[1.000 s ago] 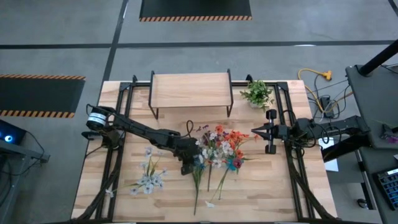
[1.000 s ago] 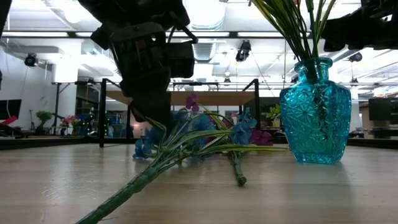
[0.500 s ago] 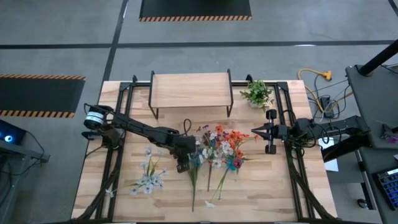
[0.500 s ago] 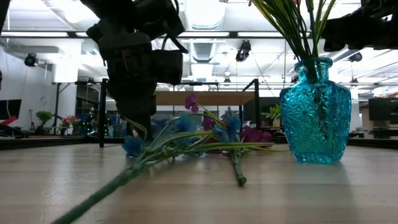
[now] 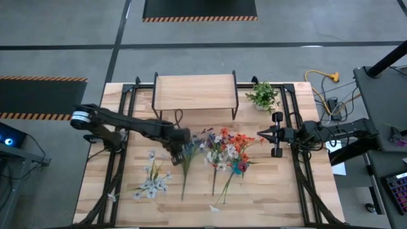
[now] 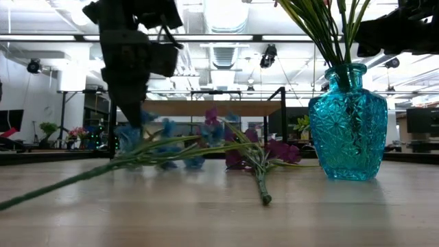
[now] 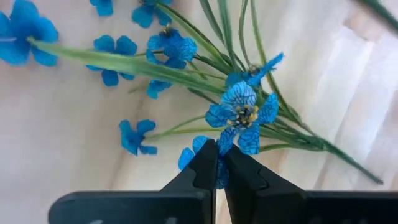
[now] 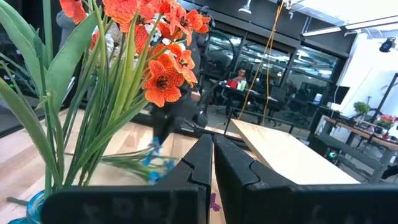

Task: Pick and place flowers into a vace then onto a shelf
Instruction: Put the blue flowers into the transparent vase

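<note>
- On the table's left side, a loose bunch of white flowers (image 5: pixel 151 183) lies flat, untouched and well apart from the action.
- Next along, the left claw (image 5: pixel 179 144) has swung away from the middle toward the left, and it is clamped tight on a blue flower stem (image 5: pixel 186 170), which has come along with it; the wrist view shows the two fingers (image 7: pixel 205 168) pressed together among blue blooms (image 7: pixel 242 115).
- From table level the stem now trails nearly flat, its cut end dragging low at the left, so I judge this a sideways drag just under way, not yet a carry to the vase.
- Behind, the shelf (image 5: pixel 196 94) stands bare at the far edge.
- Centre-right, the blue glass vase (image 6: pixel 348 123) already holds orange flowers (image 5: pixel 236 142); several stems (image 5: pixel 222 184) lie beside it on the table.
- At the right, the right claw (image 5: pixel 261 135) waits near the vase, fingers together on nothing, unmoved.
</note>
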You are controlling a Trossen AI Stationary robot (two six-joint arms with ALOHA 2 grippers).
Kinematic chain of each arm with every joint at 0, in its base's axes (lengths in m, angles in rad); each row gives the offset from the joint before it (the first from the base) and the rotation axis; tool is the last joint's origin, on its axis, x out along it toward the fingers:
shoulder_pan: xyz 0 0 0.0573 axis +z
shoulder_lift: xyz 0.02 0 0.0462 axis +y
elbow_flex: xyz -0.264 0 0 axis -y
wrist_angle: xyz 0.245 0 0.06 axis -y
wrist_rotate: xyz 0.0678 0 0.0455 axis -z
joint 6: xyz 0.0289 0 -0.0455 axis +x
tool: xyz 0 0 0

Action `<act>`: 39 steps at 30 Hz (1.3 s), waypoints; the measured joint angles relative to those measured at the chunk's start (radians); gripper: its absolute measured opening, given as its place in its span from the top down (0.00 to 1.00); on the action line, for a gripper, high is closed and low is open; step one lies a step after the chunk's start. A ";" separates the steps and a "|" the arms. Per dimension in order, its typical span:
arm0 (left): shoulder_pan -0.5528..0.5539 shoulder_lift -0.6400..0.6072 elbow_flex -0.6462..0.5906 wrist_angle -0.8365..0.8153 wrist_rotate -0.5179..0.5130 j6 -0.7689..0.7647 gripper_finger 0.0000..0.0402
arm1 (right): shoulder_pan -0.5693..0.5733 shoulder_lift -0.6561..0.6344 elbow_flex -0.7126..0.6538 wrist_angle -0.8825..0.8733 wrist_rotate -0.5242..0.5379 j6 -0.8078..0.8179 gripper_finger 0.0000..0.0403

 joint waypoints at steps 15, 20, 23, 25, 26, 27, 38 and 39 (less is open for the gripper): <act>0.060 -0.169 0.000 -0.259 -0.109 -0.034 1.00 | 0.000 0.000 0.000 0.000 0.000 0.000 0.98; 0.073 -0.186 -0.001 -0.306 -0.126 -0.035 1.00 | 0.000 0.000 0.000 0.001 0.000 0.000 0.98; 0.079 -0.189 -0.001 -0.321 -0.126 -0.035 1.00 | 0.000 0.000 0.000 0.000 0.000 0.000 0.98; 0.085 -0.189 0.000 -0.334 -0.133 -0.030 1.00 | 0.000 0.000 0.000 0.000 0.000 0.000 0.98; 0.089 -0.189 0.006 -0.354 -0.139 -0.027 1.00 | 0.000 0.000 0.000 0.000 0.000 0.000 0.98; 0.092 -0.187 0.014 -0.369 -0.151 -0.026 1.00 | 0.000 0.000 0.000 0.000 0.000 0.000 0.98; 0.130 -0.186 0.096 -0.414 -0.222 0.014 1.00 | 0.000 0.000 0.000 0.001 0.000 0.000 0.98; 0.131 -0.186 0.096 -0.415 -0.222 0.014 1.00 | 0.000 0.000 0.000 0.001 0.000 0.000 0.98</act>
